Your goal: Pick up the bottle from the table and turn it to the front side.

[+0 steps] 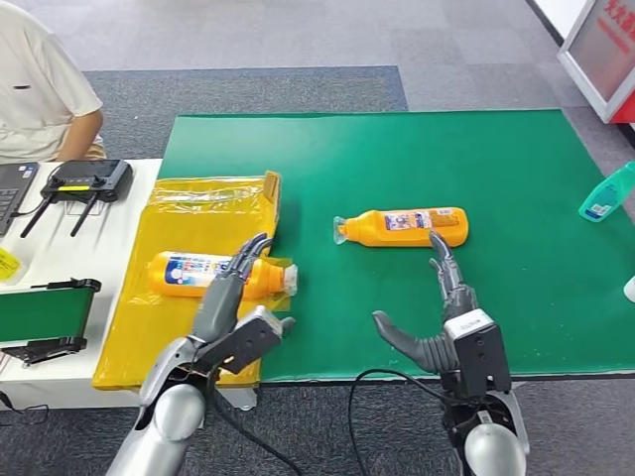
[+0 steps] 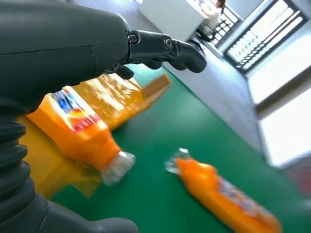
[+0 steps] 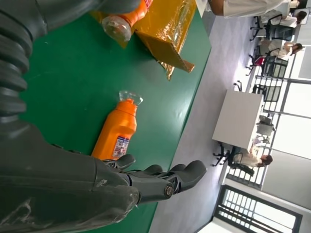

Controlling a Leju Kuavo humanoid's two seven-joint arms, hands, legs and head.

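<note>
An orange bottle with a clear cap lies on its side on the green mat, cap pointing left; it is also in the left wrist view and the right wrist view. My right hand hovers in front of it, open, thumb spread to the left, fingertips high above the bottle. A second orange bottle lies on yellow plastic sheeting; my left hand is open above it, holding nothing, with the bottle lying below the fingers.
A teal bottle lies at the mat's right edge. On the white table at left sit a black controller, a laptop corner and a small green conveyor. A person sits at the far left.
</note>
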